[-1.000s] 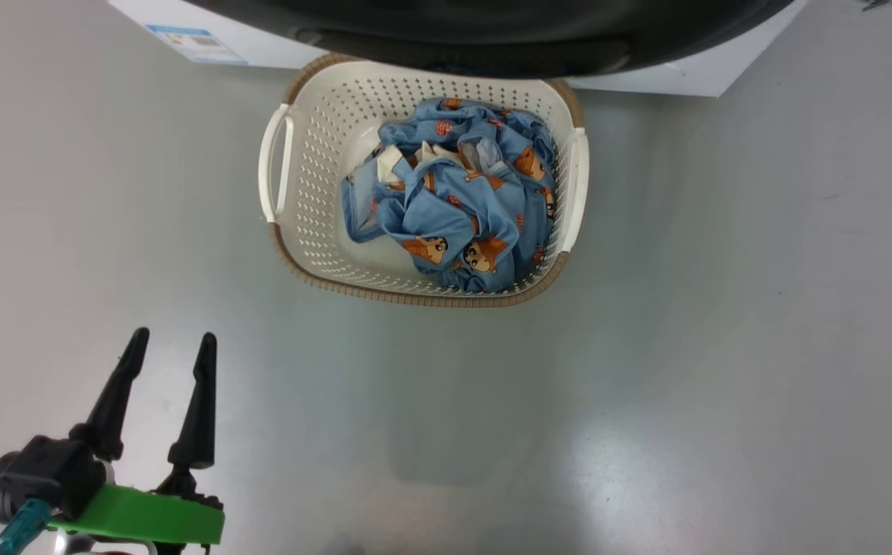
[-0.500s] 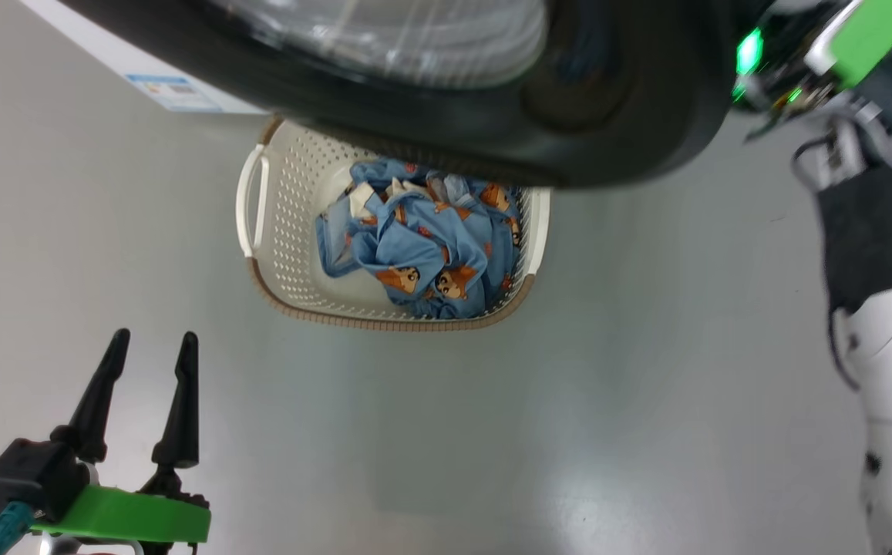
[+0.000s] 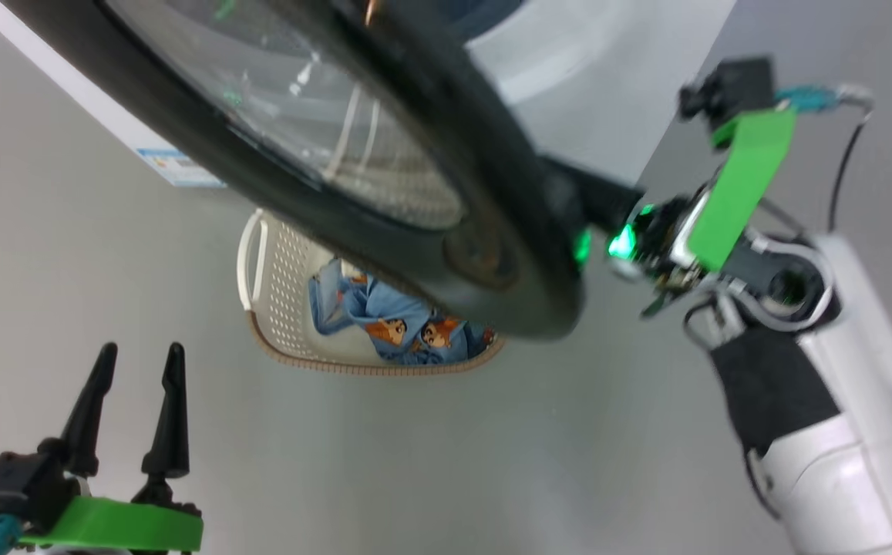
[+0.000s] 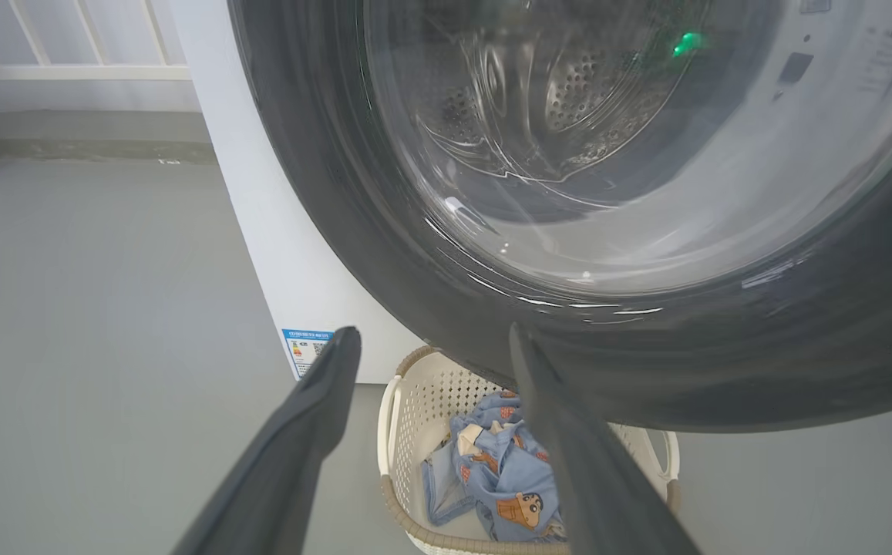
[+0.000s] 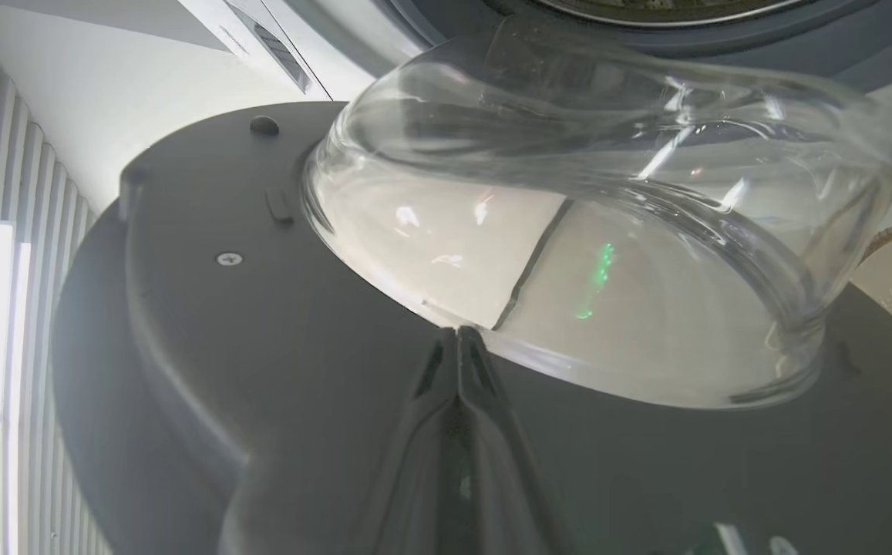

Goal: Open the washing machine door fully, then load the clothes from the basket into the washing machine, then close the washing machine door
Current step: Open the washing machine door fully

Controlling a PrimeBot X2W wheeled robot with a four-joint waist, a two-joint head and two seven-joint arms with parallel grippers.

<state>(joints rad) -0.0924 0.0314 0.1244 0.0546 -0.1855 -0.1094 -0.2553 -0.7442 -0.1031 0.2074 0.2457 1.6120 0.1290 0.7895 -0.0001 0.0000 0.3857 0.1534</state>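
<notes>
Showing 1 door, 1 basket, clothes x1

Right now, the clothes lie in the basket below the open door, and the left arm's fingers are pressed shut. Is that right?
Not quite. The left fingers stand apart, open with nothing between them, as the left wrist view shows. The rest holds: the clothes lie in the basket below the open door.

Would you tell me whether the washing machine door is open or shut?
Open: the washing machine door stands out over the basket, and its inner glass bowl is exposed.
</notes>
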